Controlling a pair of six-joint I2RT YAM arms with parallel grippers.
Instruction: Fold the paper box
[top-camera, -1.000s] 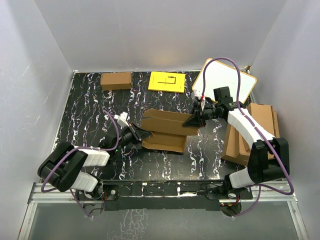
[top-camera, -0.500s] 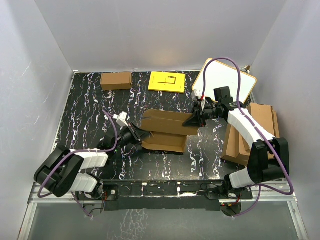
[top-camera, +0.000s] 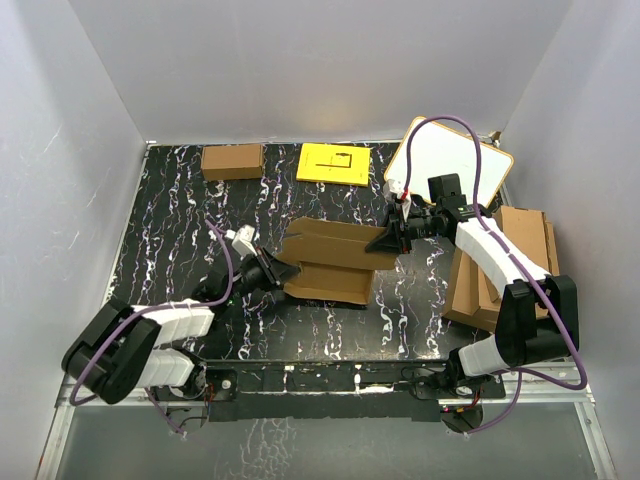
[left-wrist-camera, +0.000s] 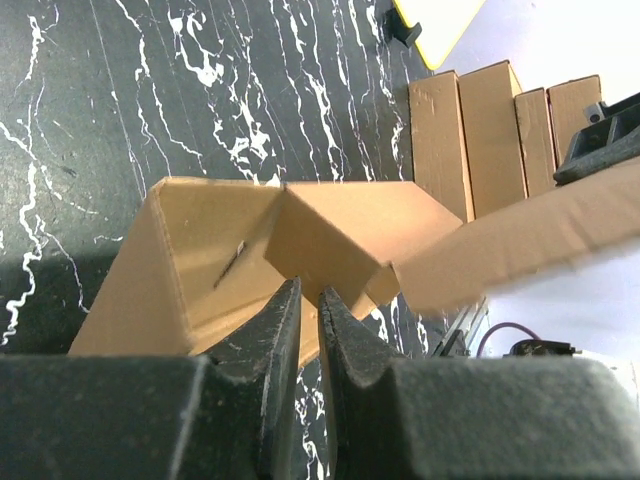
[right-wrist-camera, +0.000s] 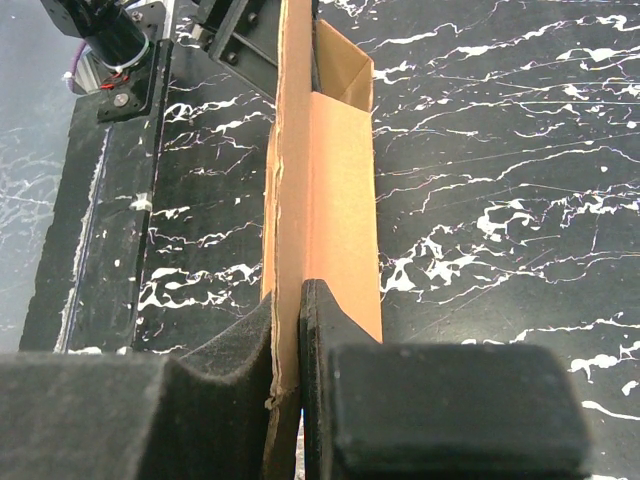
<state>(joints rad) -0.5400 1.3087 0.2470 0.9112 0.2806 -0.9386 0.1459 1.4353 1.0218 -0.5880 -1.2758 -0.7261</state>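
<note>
The paper box (top-camera: 328, 258), plain brown with open flaps, lies partly opened in the middle of the table. My left gripper (top-camera: 281, 271) is slightly open and empty at its left end. In the left wrist view the gripper (left-wrist-camera: 308, 292) has nothing between its fingers, just in front of the box (left-wrist-camera: 340, 225). My right gripper (top-camera: 386, 240) is shut on the box's right end. In the right wrist view the gripper (right-wrist-camera: 289, 302) clamps a thin upright wall of the box (right-wrist-camera: 340, 170).
A smaller brown carton (top-camera: 232, 160), a yellow sheet (top-camera: 334, 163) and a white board (top-camera: 452, 160) lie along the back. A pile of larger cardboard sheets (top-camera: 500, 272) stands at the right edge and shows in the left wrist view (left-wrist-camera: 490, 130).
The left arm's elbow has shifted down and left, and its gripper has hardly moved. The box and the right arm have hardly moved.
</note>
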